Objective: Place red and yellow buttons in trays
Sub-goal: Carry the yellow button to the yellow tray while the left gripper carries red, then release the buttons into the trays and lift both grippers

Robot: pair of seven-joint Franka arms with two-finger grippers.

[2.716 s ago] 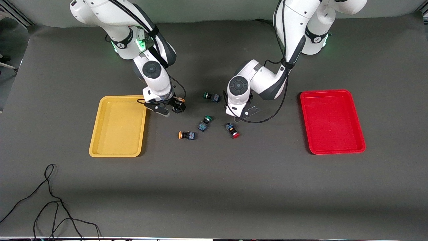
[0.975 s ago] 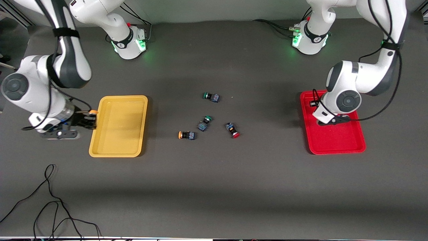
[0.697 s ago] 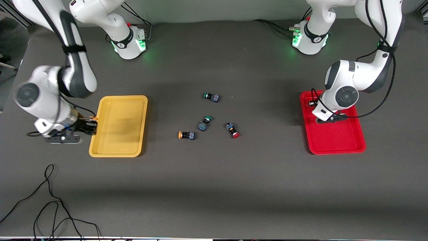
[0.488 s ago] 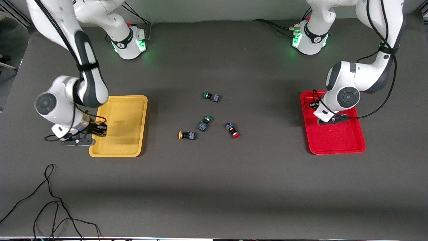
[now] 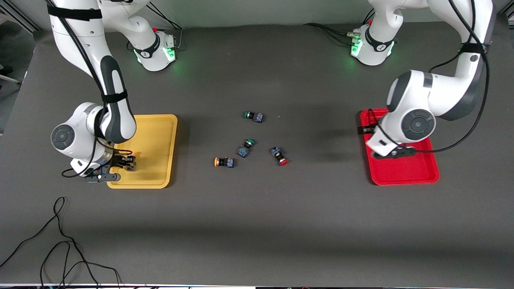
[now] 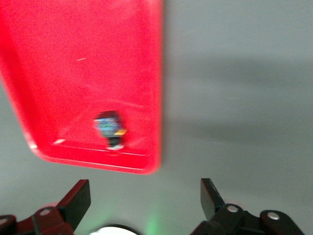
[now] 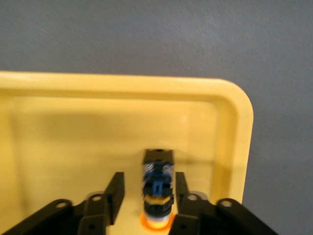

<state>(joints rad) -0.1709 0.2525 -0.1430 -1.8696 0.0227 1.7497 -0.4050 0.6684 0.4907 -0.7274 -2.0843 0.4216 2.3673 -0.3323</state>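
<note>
Right wrist view: right gripper (image 7: 148, 178) about half open around a light, rigid orange-capped button (image 7: 157, 169) (best gripped by its squarish body) in the shallow yellow plastic tray (image 7: 234, 112); left gripper (image 6: 144, 188) spread wide over the shallow red plastic tray (image 6: 73, 49).

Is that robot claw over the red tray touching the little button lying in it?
Apart. The left wrist view shows the left gripper wide open with nothing between its fingers, while the button lies by itself on the red tray floor, with bare tray showing between them.

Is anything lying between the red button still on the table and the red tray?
Nothing visible. Bare table separates the red button from the red tray; the green buttons lie toward the right arm's end.
</note>
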